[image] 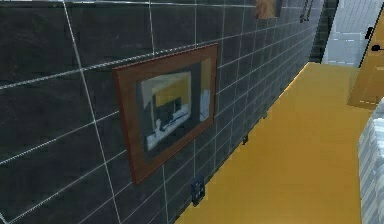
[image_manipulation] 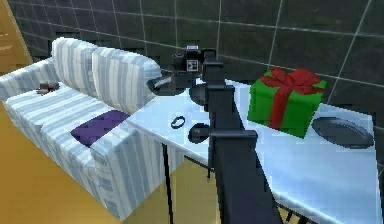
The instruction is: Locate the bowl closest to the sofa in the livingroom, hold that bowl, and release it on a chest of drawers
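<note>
Bowl position?
— Table, ten o'clock corner, nearest the sofa; that's why I reach there. I can't tell whether the jaws hold anything.

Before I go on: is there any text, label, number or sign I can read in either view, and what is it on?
No readable text in either view.
On the framed picture: shapes only, no lettering to make out.
On the green gift box standing on the table: no label visible.
On the white squares at the far end of the arm: black marks, too small to read.
</note>
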